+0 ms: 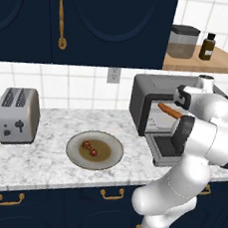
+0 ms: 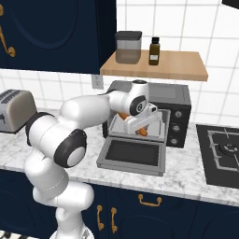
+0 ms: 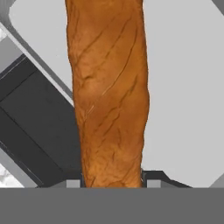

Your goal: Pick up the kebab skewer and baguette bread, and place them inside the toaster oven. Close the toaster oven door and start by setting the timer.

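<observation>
Baguette bread: the baguette bread (image 3: 109, 92) is held in the gripper (image 2: 140, 125) and is carried at the mouth of the toaster oven (image 2: 173, 99); in the left base view its orange length (image 1: 169, 111) is seen reaching into the open cavity, above the lowered door.
Toaster oven door: the toaster oven door (image 2: 133, 155) is dropped flat toward the front edge of the counter (image 1: 40, 165), its dark glass facing up.
Kebab skewer: the kebab skewer (image 1: 89, 148) is left on the plate (image 1: 110, 158), near the middle of the counter, well apart from the oven.
Step in hand: judged to be the placing of the loaf inside the oven; the skewer, the door and the timer are not yet dealt with.
Next move: the loaf would need to be carried deeper over the light grey floor of the cavity (image 3: 183, 87) and lowered flat before release, clear of the door hinge line, so that the door can later be swung up.
Gripper state: the jaws are partly closed and clamped on the baguette; in the hand view a dark fingertip is seen on each side of the loaf, touching it.
Other things: the silver toaster (image 1: 16, 115) stands toward the left end of the counter.
</observation>
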{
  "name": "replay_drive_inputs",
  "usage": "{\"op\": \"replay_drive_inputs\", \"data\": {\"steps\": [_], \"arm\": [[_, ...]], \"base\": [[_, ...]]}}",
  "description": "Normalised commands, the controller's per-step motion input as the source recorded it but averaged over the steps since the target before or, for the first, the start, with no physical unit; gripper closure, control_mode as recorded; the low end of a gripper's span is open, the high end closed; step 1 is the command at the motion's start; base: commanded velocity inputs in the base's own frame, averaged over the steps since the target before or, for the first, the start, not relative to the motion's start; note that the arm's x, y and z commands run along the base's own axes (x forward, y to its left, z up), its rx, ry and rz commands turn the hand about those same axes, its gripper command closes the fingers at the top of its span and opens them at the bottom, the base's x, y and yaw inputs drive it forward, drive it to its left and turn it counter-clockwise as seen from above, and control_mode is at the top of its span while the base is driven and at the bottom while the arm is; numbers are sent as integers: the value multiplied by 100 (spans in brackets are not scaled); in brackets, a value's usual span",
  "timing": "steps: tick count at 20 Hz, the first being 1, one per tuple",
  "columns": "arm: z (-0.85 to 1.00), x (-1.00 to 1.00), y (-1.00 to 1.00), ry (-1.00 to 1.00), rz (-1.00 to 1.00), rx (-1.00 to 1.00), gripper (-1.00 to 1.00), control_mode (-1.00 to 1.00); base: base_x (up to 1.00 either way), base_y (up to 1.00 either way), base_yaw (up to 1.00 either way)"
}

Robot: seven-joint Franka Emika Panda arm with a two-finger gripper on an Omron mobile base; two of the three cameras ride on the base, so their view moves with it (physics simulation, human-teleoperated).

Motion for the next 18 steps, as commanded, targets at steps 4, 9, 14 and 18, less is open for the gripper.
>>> {"op": "replay_drive_inputs", "data": {"steps": [4, 9, 14, 18], "arm": [[-2, 42, -16, -1, 0, -5, 100, -100], [-7, 42, -14, 0, 0, -2, 100, -100], [-28, 19, -8, -4, 1, 0, 100, -100], [-16, 13, -6, 0, 2, -4, 100, -100]], "base": [[0, 0, 0], [0, 0, 0], [0, 0, 0], [0, 0, 0]]}}
